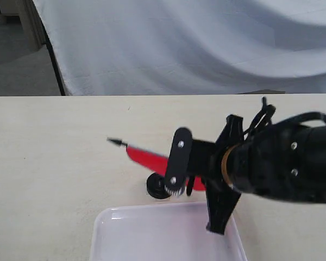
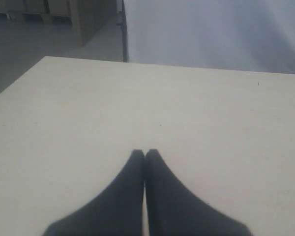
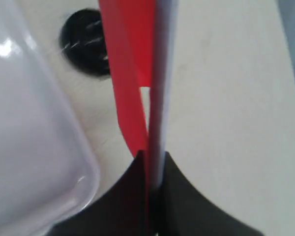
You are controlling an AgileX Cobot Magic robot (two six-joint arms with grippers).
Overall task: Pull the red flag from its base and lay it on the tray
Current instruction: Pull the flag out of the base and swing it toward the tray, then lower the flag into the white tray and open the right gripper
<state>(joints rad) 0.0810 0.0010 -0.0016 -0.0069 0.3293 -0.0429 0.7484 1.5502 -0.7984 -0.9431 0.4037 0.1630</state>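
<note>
My right gripper (image 1: 180, 173) is shut on the red flag (image 1: 146, 157), which is held nearly level above the table with its black tip (image 1: 115, 142) to the left. In the right wrist view the fingers (image 3: 179, 196) clamp the grey stick (image 3: 162, 73), and the red cloth (image 3: 128, 73) hangs beside it. The round black base (image 1: 158, 188) sits on the table just under the flag, apart from the stick, and also appears as the base (image 3: 83, 42) beside the tray. The white tray (image 1: 168, 234) lies at the near edge, right in front of the base. My left gripper (image 2: 145, 153) is shut on nothing.
The pale wooden table (image 1: 54, 163) stretches left and back. A white cloth backdrop (image 1: 195, 43) hangs behind its far edge. In the right wrist view the tray's rounded corner (image 3: 86, 182) lies close beside the gripper. The left wrist view holds bare tabletop (image 2: 162, 108), the shut fingers, the backdrop and the grey floor beyond.
</note>
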